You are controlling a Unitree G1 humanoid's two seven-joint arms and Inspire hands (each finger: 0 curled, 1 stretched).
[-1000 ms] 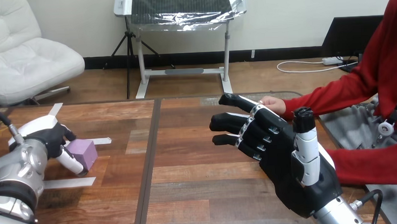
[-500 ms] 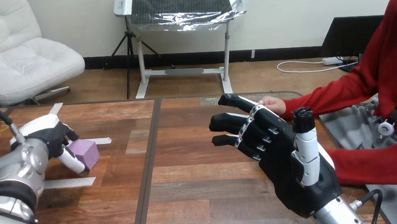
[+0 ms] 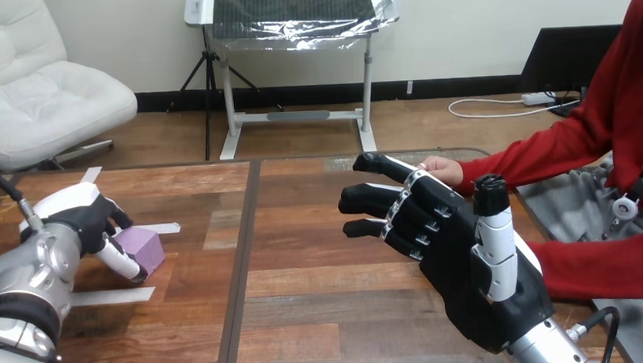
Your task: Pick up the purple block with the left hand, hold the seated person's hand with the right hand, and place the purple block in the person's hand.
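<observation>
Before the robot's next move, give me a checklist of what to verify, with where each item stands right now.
1. Left hand on the purple block: ok, fingers and thumb curl round it.
2. Block lifted: not ok, it looks to sit on the table.
3. Right hand open for the hold: ok, fingers straight, raised over the table.
4. Right hand holding the person's hand: not ok, nothing curls round it; whether they touch, cannot tell.
5. Person's palm ready for the block: cannot tell, it is mostly hidden behind the right hand.
</observation>
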